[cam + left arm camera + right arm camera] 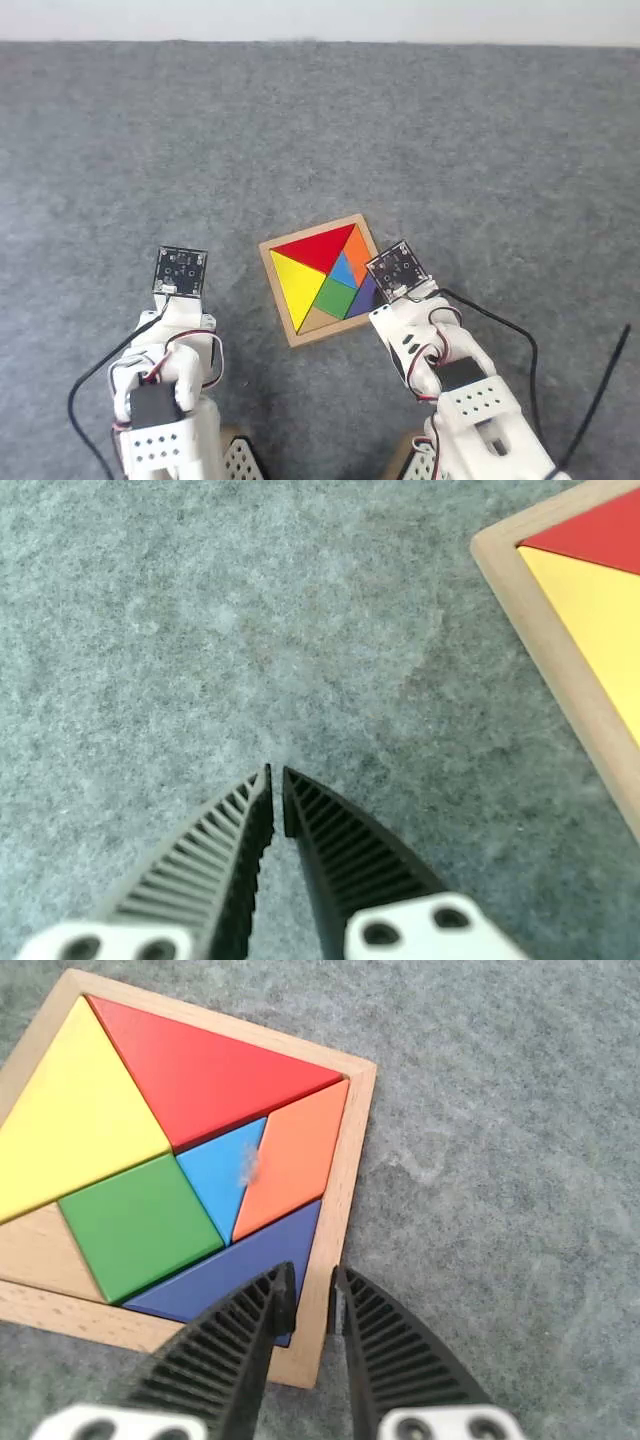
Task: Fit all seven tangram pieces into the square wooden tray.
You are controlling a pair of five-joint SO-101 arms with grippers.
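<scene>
Seemingly all seven pieces already sit flush in the square wooden tray point(345, 1180), which lies between the two arms, nearer the right one. It is turned only slightly, one edge facing the arms, and it has no long axis. The right gripper point(312, 1285) hangs over the rim beside the dark blue triangular piece point(240, 1270), jaws narrowly parted and apparently gripping nothing. The left gripper point(277, 772), pressed together, hangs over the grey felt mat point(200, 630) near the tray's other side.

Right arm point(400, 272) hides one corner of the tray point(280, 295)
</scene>
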